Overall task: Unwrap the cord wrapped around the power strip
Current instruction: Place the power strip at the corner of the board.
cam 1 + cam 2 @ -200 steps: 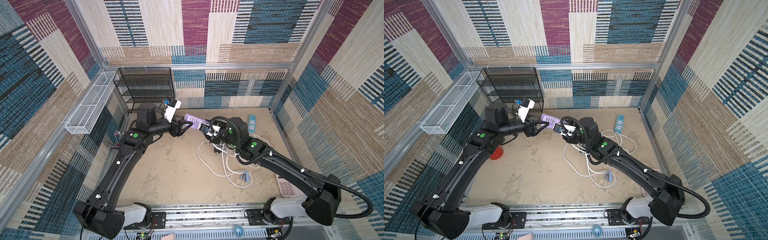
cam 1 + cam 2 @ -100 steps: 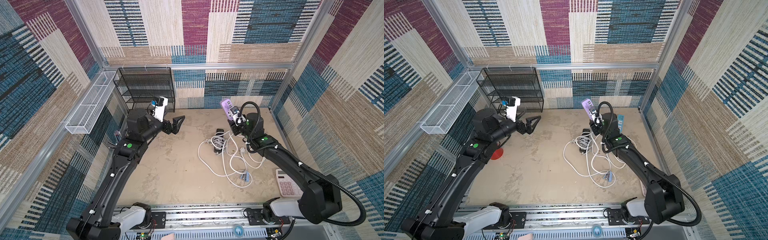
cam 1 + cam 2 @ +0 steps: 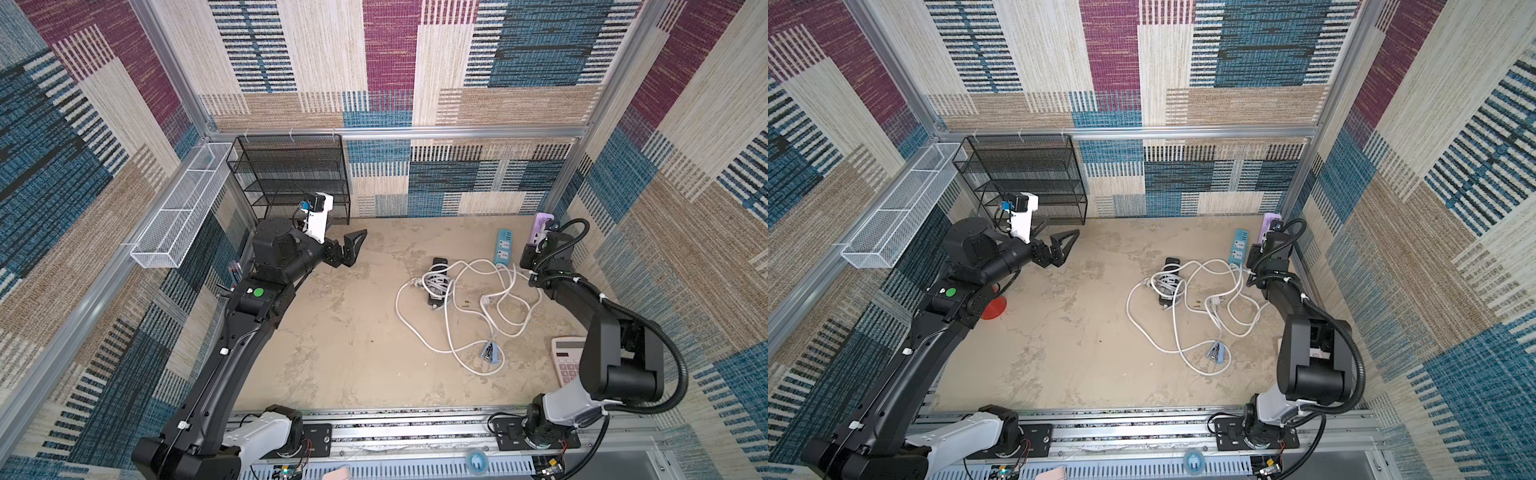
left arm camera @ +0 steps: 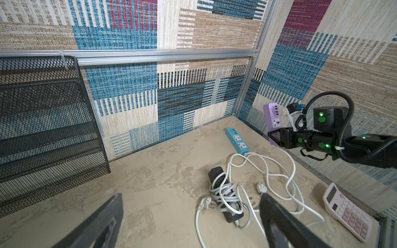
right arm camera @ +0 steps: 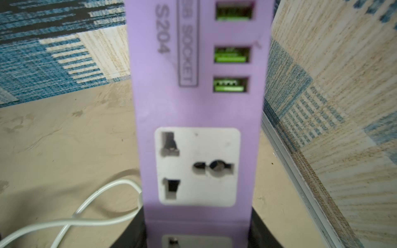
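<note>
White cord lies in loose floor loops beside a still-wound black strip, now off the purple power strip. Left gripper has let go and pulled back, fingers wide, empty. Far right by the wall, right gripper has swung that strip upright, fingers clamped on its lower end: looks unwrapped.

Left fingers gape wide in mid-air; right fingers clamp half-closed, wrist lowered, elbow bent.
</note>
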